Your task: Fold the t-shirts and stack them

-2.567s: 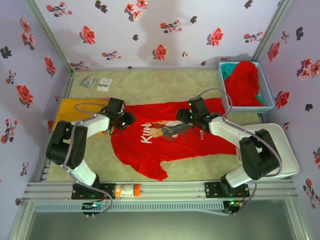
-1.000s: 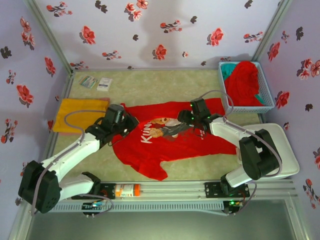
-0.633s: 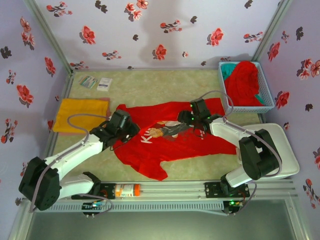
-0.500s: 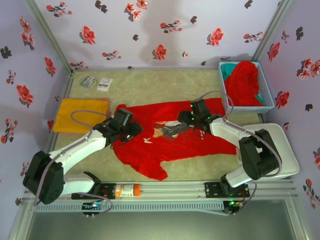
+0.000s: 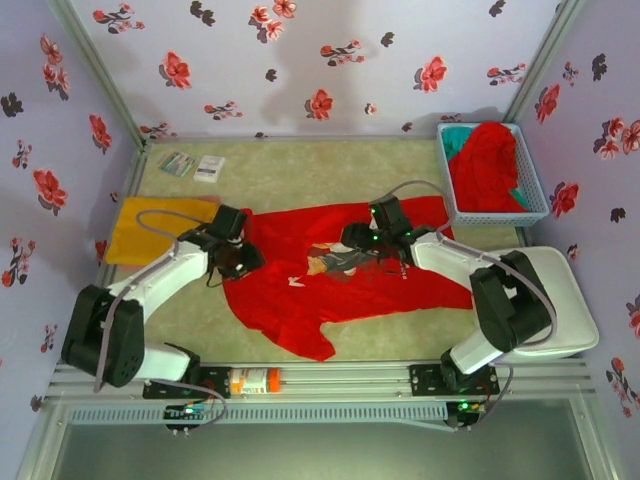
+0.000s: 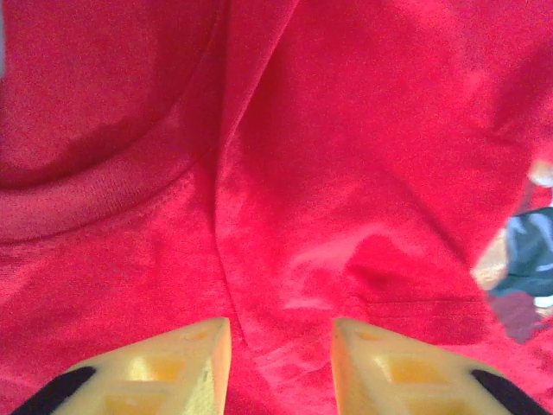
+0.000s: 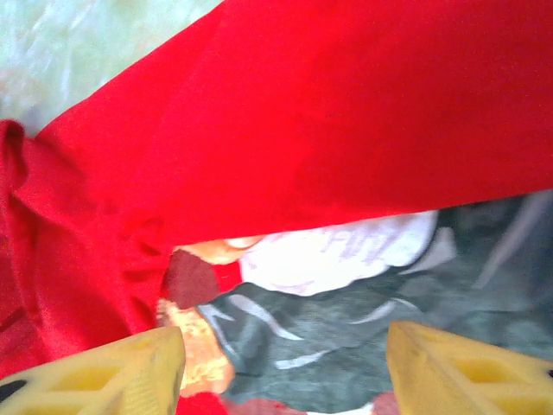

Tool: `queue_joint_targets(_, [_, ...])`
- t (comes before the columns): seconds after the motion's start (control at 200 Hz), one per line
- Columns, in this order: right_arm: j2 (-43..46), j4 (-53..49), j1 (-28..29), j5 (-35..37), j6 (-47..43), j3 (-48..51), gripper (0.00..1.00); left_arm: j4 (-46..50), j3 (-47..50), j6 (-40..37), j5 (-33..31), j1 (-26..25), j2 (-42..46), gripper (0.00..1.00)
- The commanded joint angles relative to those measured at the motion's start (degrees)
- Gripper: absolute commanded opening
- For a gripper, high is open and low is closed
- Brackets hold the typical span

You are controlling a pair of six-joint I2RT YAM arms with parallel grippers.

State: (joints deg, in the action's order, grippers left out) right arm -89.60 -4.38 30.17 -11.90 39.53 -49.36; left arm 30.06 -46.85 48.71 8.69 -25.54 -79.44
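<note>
Red t-shirt (image 5: 340,290) flat on the table (image 5: 300,170), left side now folded over part of the print (image 5: 335,262). Left hand (image 5: 240,260) back by the collar (image 6: 95,199), fingers apart, holding nothing. Right hand (image 5: 355,240) spread wide above the print.

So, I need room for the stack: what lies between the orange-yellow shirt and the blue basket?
In the top view, the red t-shirt lies spread across most of that stretch, its chest print facing up.

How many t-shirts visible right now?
4: red printed shirt spread mid-table, orange-yellow shirt at left edge, red shirt and teal shirt in the basket. More may be buried underneath.
</note>
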Motion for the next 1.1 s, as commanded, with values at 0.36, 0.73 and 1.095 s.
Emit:
queue_joint_targets(0.36, [-1.99,1.57,1.07,-2.86,2.22,-1.05,0.64,-12.18,5.85,2.53,4.19,0.09,-7.97,0.26])
queue_joint_targets(0.73, [-1.97,0.35,1.39,-2.43,1.61,-1.7,0.64,-8.77,2.82,1.2,-0.48,0.09,-6.87,0.09])
queue_joint_targets(1.095, [-2.19,-0.26,1.46,-2.23,1.28,-2.29,0.63,-4.7,1.61,0.37,-1.06,0.05,-4.61,0.0])
